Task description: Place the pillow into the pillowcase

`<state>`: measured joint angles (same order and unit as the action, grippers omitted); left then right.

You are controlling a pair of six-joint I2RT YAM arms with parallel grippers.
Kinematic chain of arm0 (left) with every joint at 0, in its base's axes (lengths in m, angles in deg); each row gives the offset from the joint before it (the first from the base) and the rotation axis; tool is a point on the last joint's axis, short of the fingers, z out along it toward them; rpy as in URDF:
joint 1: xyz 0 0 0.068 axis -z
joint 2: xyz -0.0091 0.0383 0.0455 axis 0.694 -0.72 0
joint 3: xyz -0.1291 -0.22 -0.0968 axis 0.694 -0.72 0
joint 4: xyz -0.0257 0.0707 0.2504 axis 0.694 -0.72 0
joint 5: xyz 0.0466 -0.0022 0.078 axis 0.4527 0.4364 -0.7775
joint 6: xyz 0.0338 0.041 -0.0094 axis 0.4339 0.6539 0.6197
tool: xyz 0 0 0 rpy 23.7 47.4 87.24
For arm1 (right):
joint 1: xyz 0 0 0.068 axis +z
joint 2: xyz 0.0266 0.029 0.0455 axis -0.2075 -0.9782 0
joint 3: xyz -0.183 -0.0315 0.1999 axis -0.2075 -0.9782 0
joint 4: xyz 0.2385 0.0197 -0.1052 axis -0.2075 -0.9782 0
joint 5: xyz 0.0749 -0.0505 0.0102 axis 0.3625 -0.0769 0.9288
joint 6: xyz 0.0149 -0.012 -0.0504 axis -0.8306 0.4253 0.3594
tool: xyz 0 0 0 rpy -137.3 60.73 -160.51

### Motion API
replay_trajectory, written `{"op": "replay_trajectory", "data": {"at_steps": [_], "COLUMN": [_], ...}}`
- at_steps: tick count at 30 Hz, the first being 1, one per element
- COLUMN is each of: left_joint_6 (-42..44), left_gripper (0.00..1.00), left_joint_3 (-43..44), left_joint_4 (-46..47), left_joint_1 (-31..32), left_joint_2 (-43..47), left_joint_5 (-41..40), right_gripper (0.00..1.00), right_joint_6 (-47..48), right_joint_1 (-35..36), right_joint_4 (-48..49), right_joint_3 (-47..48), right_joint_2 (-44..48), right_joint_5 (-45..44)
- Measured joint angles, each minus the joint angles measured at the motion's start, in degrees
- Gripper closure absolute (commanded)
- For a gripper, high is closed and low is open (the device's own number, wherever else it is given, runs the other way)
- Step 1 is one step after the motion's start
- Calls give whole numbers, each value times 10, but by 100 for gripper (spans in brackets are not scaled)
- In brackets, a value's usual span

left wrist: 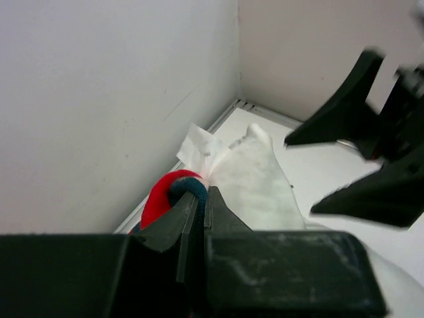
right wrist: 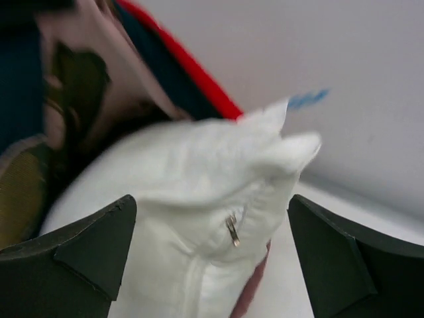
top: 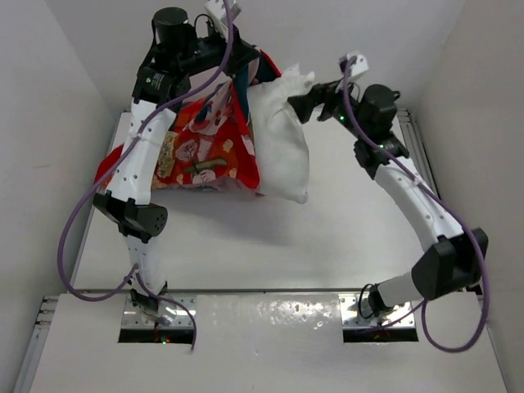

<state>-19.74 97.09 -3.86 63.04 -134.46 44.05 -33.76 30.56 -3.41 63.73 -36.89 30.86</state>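
The red-orange pillowcase hangs from my raised left gripper, its lower part draped on the table. In the left wrist view that gripper is shut on the pillowcase's red and blue edge. The white pillow is partly inside the case, its other end sticking out to the right. My right gripper is open at the pillow's upper corner. In the right wrist view both fingers stand wide on either side of the pillow's zipper corner, apart from it. The pillowcase lies behind it.
White walls close in the table at the back and both sides, and both grippers are high up near the middle of the back wall. Metal rails run along the table's edges. Purple cables loop beside each arm.
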Motion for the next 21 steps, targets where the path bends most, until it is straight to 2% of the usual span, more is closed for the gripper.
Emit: {"op": "replay_trajectory", "data": {"at_steps": [1, 2, 3, 4, 5, 6, 7, 8, 9, 12, 18, 21], "left_joint_6": [2, 2, 2, 2, 2, 2, 2, 3, 5, 12, 41, 65], "left_gripper": [100, 100, 100, 100, 100, 100, 100, 100, 100, 100, 100, 100], "left_joint_3": [0, 0, 0, 0, 0, 0, 0, 0, 0, -2, -9, -18], "left_joint_4": [5, 9, 14, 19, 24, 28, 30, 31, 31, 31, 14, 0], "left_joint_1": [-1, -1, -2, -3, -3, -3, -4, -4, -4, -4, 1, 7], "left_joint_2": [5, 9, 13, 16, 19, 22, 24, 26, 27, 30, 32, 35], "left_joint_5": [10, 19, 28, 36, 44, 50, 55, 60, 65, 76, 83, 80], "right_gripper": [15, 35, 49, 57, 60, 56, 40, 39, 28, 17, 12, 9], "right_joint_6": [10, 20, 28, 33, 31, 27, 19, 12, 6, 9, 84, 141], "right_joint_1": [-8, -13, -17, -17, -20, -21, -23, -24, -26, -27, -14, 6], "right_joint_4": [-4, -6, -5, -3, 0, 3, 7, 12, 16, 4, -112, -160], "right_joint_3": [13, 30, 53, 71, 88, 101, 108, 111, 112, 135, 282, 293], "right_joint_2": [19, 29, 33, 32, 28, 22, 15, 7, -5, -45, -144, -143], "right_joint_5": [7, 16, 31, 45, 57, 71, 83, 92, 96, 97, 81, 47]}}
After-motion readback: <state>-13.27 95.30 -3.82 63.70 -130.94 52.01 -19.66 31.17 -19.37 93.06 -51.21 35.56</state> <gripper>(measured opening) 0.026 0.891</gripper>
